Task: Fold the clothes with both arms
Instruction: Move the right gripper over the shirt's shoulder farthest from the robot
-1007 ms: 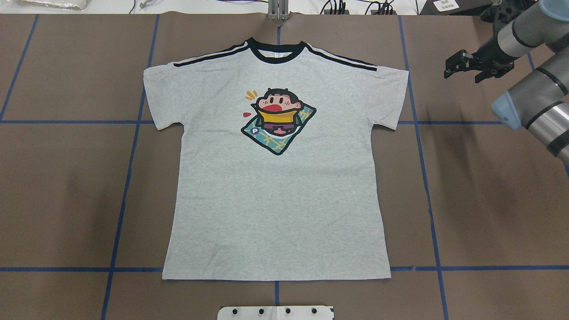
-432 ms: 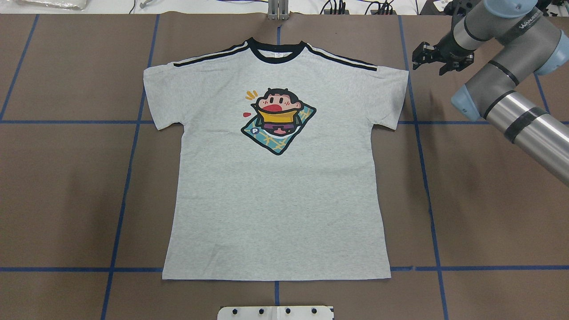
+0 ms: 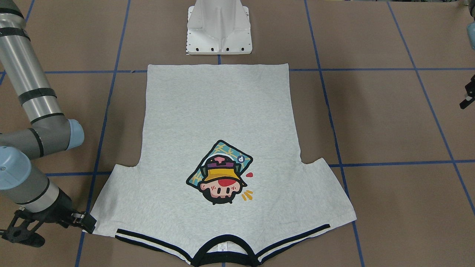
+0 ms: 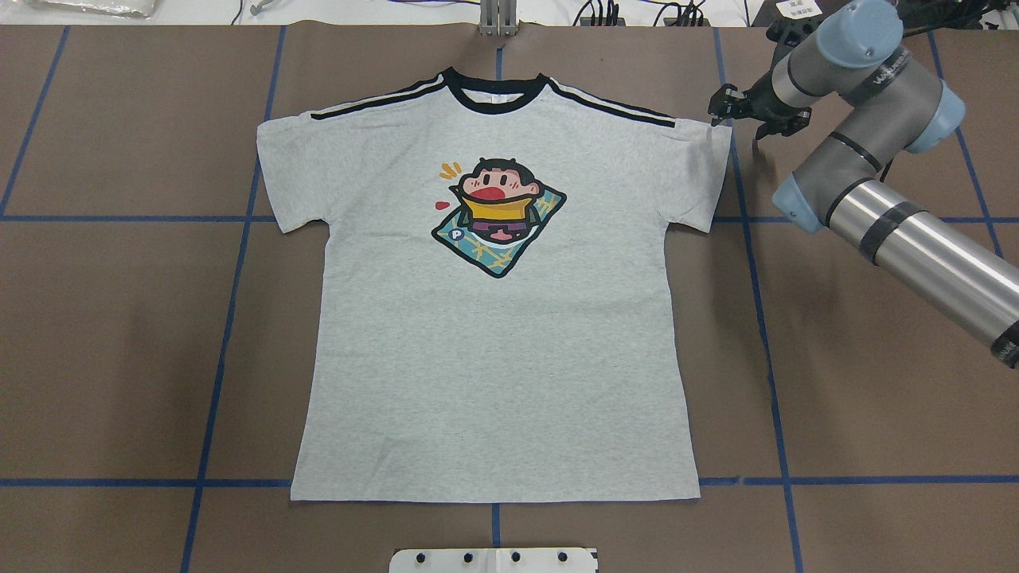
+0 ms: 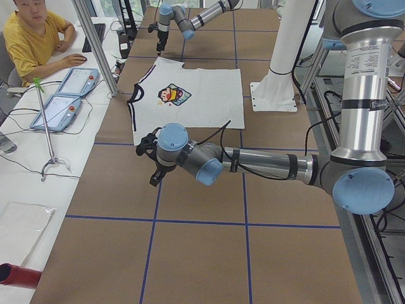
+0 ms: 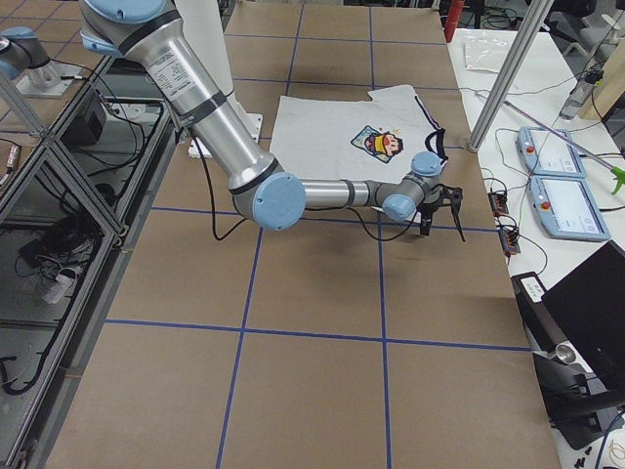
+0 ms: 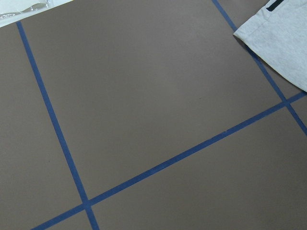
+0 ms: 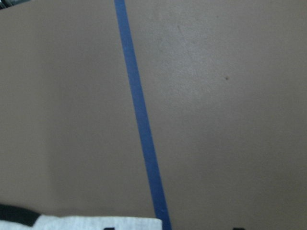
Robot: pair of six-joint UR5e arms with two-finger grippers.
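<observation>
The grey T-shirt (image 4: pixel 493 334) lies flat and face up on the brown table, with its black collar (image 4: pixel 495 99) at the far side. It also shows in the front-facing view (image 3: pixel 219 122). My right gripper (image 4: pixel 748 119) is open and empty. It hovers right at the outer corner of the shirt's right-hand sleeve (image 4: pixel 700 171). The right wrist view shows that sleeve's edge (image 8: pixel 96 223) at the bottom. My left gripper (image 5: pixel 152 158) hangs over bare table, apart from the other sleeve (image 7: pixel 283 43). It is open.
Blue tape lines (image 4: pixel 231 318) grid the table. The white pedestal (image 3: pixel 219 27) stands just past the shirt's hem. A seated operator (image 5: pixel 38 38) and two teach pendants (image 5: pixel 63 95) are at the far side bench. A metal post (image 4: pixel 497 20) stands behind the collar.
My right arm has swung left across the far right of the table. Its open gripper has come from well off the shirt to the sleeve corner. The shirt has not moved.
</observation>
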